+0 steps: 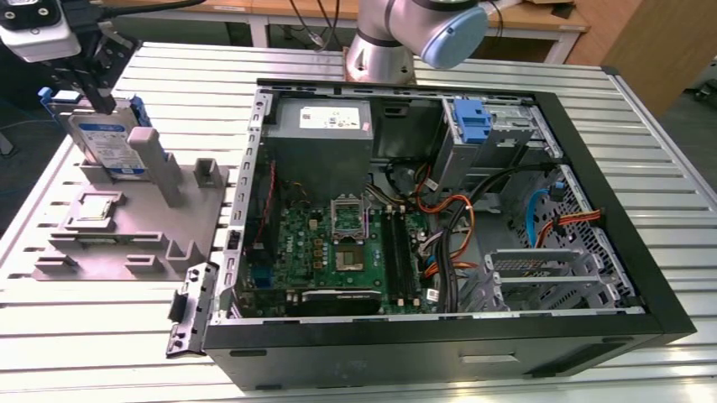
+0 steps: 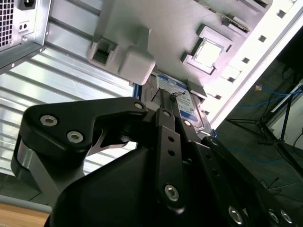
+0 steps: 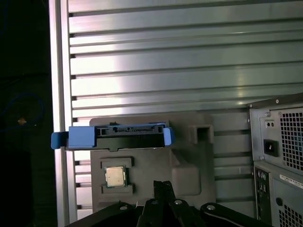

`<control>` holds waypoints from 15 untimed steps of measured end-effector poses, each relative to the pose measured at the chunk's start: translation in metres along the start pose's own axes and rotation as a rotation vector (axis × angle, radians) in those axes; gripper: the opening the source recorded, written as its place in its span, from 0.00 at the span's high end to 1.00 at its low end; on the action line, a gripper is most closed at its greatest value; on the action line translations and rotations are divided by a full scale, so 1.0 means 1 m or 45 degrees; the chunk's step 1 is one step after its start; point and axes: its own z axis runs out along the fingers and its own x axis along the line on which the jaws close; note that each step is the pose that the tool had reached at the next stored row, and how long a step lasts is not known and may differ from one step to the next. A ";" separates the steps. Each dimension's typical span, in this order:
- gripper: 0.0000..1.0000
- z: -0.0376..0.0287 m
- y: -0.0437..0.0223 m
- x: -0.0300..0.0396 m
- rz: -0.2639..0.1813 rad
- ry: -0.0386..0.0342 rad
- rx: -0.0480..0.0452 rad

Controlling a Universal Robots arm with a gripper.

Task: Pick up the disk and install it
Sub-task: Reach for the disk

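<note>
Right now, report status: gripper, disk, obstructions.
Silver-grey blue-railed hard drive upright in grey plastic holder. Black gripper at its top edge. Grey post close beside it.

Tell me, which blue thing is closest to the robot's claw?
The disk with blue rails, standing in the grey holder just below the gripper. The other blue piece, a narrow latch, sits inside the computer case.

No legible txt. Disk (image 1: 107, 143) label: white/blue, print too small to read. PSU (image 1: 319, 147) sticker: white, print unreadable too.
</note>
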 end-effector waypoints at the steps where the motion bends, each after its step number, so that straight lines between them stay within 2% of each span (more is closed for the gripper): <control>1: 0.90 0.0002 0.0003 0.0006 0.000 0.0001 0.000; 15: 0.90 0.0027 0.0059 0.0085 0.000 0.0005 -0.002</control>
